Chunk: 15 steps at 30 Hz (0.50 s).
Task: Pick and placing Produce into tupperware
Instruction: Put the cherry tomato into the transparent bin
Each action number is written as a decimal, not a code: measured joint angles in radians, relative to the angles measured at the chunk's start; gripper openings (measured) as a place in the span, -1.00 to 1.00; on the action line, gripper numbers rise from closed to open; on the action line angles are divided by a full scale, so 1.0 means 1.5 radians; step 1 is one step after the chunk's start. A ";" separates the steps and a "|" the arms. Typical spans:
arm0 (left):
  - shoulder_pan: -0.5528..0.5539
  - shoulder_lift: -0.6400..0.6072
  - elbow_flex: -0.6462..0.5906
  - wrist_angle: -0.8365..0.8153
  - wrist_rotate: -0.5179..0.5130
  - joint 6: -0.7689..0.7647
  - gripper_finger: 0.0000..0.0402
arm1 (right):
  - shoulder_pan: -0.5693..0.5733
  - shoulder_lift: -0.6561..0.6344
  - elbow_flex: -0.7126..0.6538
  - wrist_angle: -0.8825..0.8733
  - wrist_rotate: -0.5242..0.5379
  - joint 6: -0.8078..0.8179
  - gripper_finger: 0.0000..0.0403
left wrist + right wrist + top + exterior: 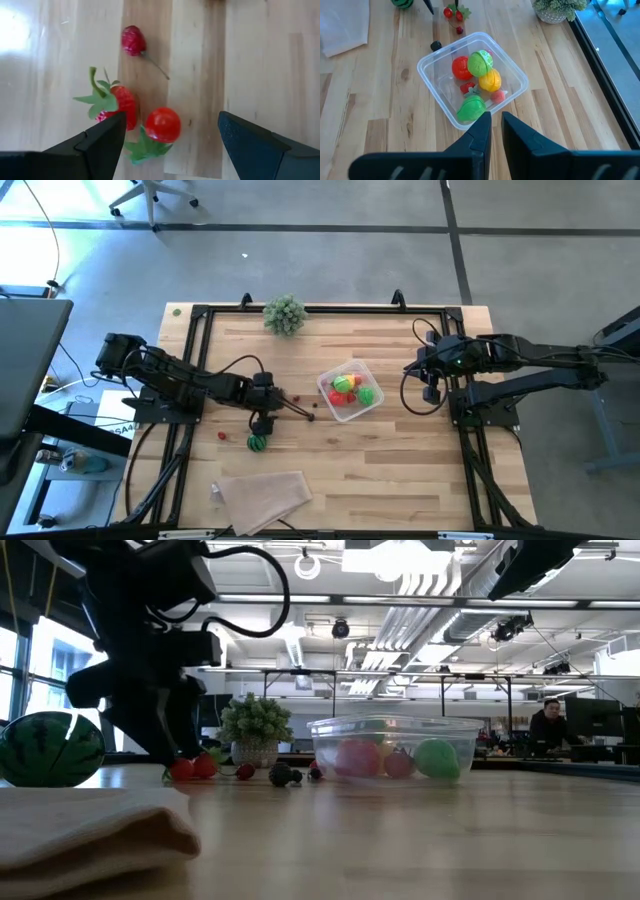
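Pretty bright and even overall. Ceiling strip lights (420, 600) glare in the low view, and the near cloth (90, 825) is soft and out of focus. Strong white glare washes the worktop (15, 30) corner in the left wrist view. Shadows are faint and short.

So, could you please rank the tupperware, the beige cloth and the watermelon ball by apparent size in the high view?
1. Beige cloth, largest.
2. Tupperware, somewhat smaller.
3. Watermelon ball, clearly smallest.
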<state>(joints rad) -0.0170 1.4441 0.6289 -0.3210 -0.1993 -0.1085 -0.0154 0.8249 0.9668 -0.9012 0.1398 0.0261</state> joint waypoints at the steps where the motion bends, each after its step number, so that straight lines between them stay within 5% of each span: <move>1: 0.003 0.000 0.000 0.000 -0.001 0.000 0.51 | 0.000 0.000 0.000 0.000 0.000 0.000 -0.83; 15: 0.006 0.030 0.000 0.009 0.017 -0.001 0.51 | 0.000 0.000 0.000 0.000 0.000 0.000 -0.83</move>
<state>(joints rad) -0.0075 1.4891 0.6293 -0.3073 -0.1732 -0.1106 -0.0153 0.8249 0.9668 -0.9012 0.1398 0.0261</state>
